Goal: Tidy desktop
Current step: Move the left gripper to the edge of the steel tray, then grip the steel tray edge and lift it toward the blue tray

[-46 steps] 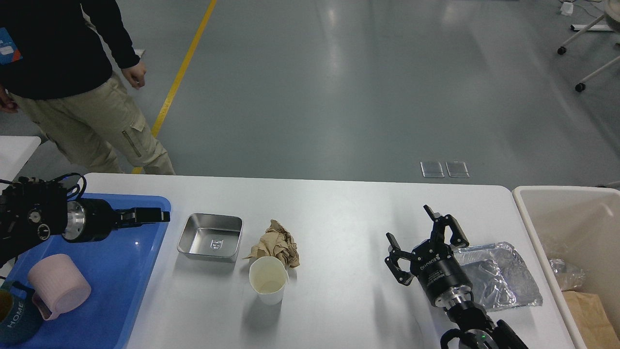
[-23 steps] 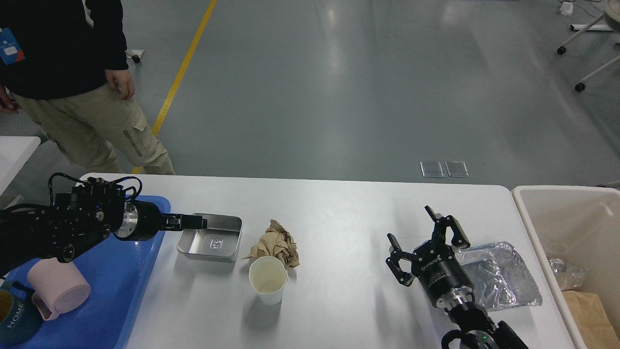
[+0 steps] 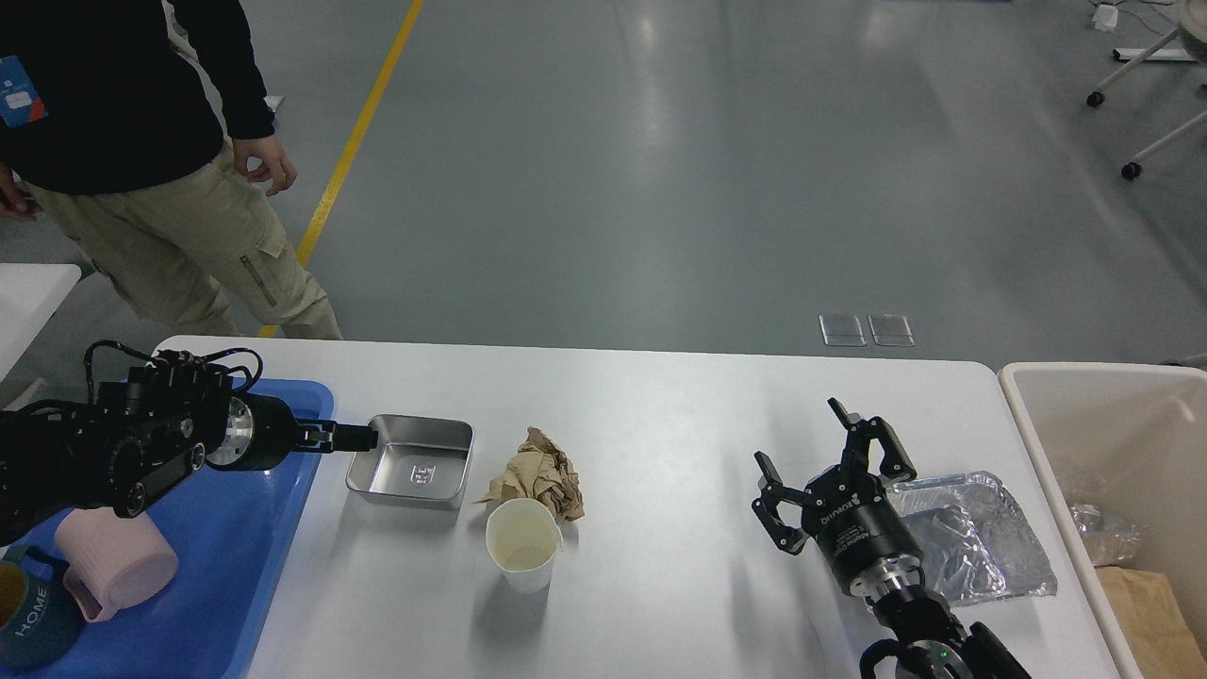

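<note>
Large white rectangular desktop [image 3: 660, 396]: lies beneath both grippers. Left gripper [image 3: 354, 437], fingers indistinguishable, reaches the shallow steel tray's [image 3: 412, 461] left rim. Right gripper [image 3: 825, 451], fingers spread wide, hovers beside crumpled foil [image 3: 981, 547].

The desktop [image 3: 660, 396] was plain white. A blue tray [image 3: 255, 566] held a pale pink mug [image 3: 118, 556] and a dark teal mug [image 3: 33, 613] lettered "HOME" in white. The steel pan [image 3: 412, 461] was silver, the crumpled paper [image 3: 539, 474] brown, the paper cup [image 3: 521, 545] cream, the foil tray [image 3: 971, 547] shiny silver, the bin [image 3: 1023, 396] beige. Both grippers were black.
</note>
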Robot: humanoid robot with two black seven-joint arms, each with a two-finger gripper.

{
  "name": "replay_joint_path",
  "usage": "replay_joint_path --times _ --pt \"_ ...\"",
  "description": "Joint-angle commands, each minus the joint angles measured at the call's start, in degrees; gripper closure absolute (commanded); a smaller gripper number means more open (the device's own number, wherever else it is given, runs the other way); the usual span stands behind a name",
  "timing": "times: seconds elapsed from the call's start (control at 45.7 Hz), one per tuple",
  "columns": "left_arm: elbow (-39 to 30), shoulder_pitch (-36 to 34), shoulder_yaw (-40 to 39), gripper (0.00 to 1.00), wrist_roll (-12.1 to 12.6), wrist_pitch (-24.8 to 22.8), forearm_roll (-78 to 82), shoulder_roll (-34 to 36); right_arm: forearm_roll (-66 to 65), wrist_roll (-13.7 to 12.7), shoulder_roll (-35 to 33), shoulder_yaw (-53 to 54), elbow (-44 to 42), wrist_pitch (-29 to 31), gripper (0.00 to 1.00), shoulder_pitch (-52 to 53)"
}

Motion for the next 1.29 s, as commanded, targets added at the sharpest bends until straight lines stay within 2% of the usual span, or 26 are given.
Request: replay_joint_path --times 0.0,0.153,0.328,0.569,0.81,0.963,1.029,1.27 --pt "0.2 0.8 0.1 0.08 0.0 1.4 0.0 -1.2 0.0 0.0 -0.1 0.0 0.0 0.0 0.00 0.0" --pt "1.8 2.3 0.1 0.09 -0.2 2.4 0.0 -2.3 0.0 0.0 -0.1 0.1 0.0 -0.1 0.00 -0.1" --pt "2.2 4.1 0.3 0.13 -1.6 4.2 0.0 -2.3 0.0 0.0 -0.2 0.2 0.0 0.0 0.00 -0.1" --pt "3.0 4.7 4.8 0.36 -5.1 7.4 -0.1 -2.3 0.0 0.0 -0.2 0.1 0.1 0.0 0.00 -0.2" --pt "3.3 4.9 5.0 0.57 -5.9 8.0 -0.2 -2.3 0.0 0.0 -0.2 0.1 0.2 0.0 0.00 -0.5" --pt "3.7 4.9 5.1 0.73 -8.1 7.9 -0.1 -2.3 0.0 0.0 -0.2 0.2 0.3 0.0 0.00 -0.7" --pt "3.8 5.0 5.2 0.77 -9.2 7.8 -0.1 -2.3 0.0 0.0 -0.2 0.2 0.3 0.0 0.00 -0.8" --pt "4.9 5.7 6.2 0.87 -10.7 7.8 -0.1 -2.3 0.0 0.0 -0.2 0.2 0.3 0.0 0.00 -0.7"
